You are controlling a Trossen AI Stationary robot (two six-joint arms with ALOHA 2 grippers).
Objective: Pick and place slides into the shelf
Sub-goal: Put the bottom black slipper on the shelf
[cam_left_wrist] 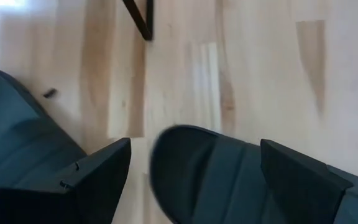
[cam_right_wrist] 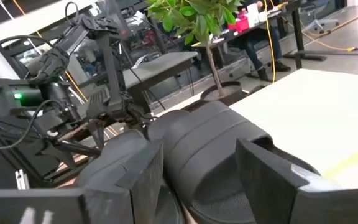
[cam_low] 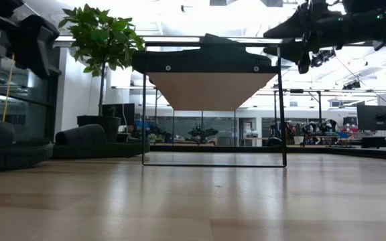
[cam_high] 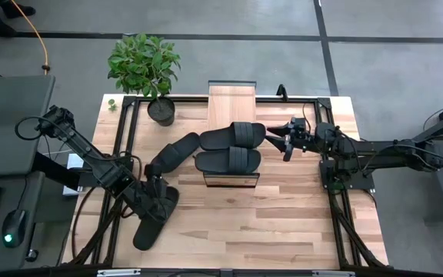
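Observation:
Two black slides (cam_high: pixel 233 135) (cam_high: pixel 228 160) lie side by side across the light-wood shelf (cam_high: pixel 232 98). A third slide (cam_high: pixel 174 151) lies sole-down on the table left of the shelf. A fourth slide (cam_high: pixel 154 223) lies near the left front. My left gripper (cam_high: pixel 162 188) is open and tilts down over the fourth slide's far end (cam_left_wrist: pixel 210 174), one finger on either side of it. The third slide (cam_left_wrist: pixel 17 149) lies beside the gripper. My right gripper (cam_high: pixel 274 140) is open and level at the right end of the far slide (cam_right_wrist: pixel 210 143) on the shelf.
A potted plant (cam_high: pixel 148 69) stands at the table's far left corner. Dark frame rails run along the table's left (cam_high: pixel 125 146) and right (cam_high: pixel 337 208) sides. Bare tabletop (cam_high: pixel 268 227) lies in front of the shelf.

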